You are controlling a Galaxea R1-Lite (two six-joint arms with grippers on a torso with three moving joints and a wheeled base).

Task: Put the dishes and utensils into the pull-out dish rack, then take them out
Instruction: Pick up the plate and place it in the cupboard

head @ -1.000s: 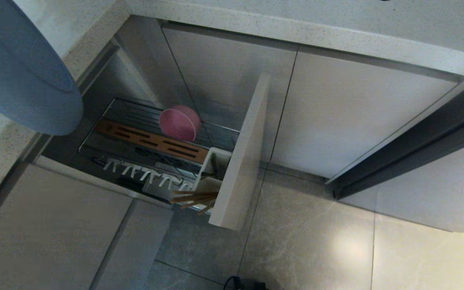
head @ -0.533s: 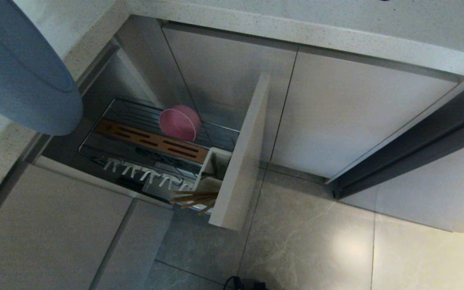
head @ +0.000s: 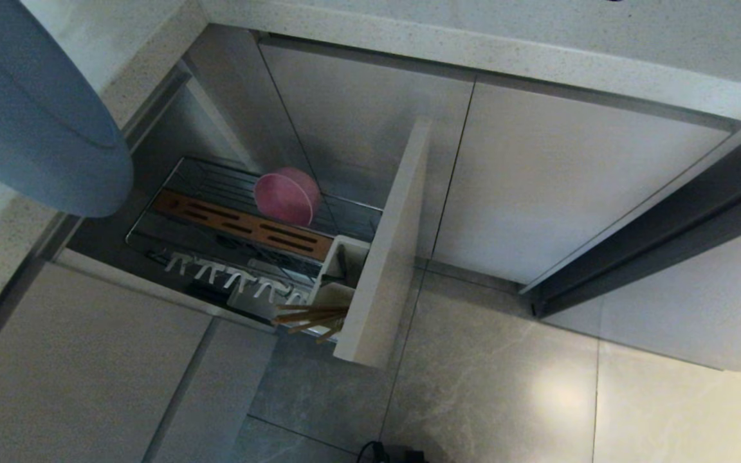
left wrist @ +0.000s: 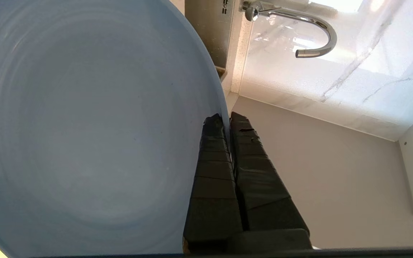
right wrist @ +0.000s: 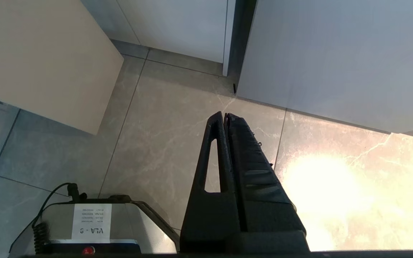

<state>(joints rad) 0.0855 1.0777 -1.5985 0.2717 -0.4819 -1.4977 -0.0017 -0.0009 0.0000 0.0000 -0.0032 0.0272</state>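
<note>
where rim meets left hand [left wrist: 227,120], plate [left wrist: 84,125]

My left pincer [left wrist: 227,120] is matte black against the plain light-blue plate [left wrist: 91,125]. In the chrome wire rack [head: 216,186], the bowl [head: 287,196] is pink, just behind the brown slotted strip [head: 242,226]; the pegs [head: 235,278] are white, the chopsticks [head: 309,317] pale wood. The floor [right wrist: 163,136] is grey, veined like marble.
</note>
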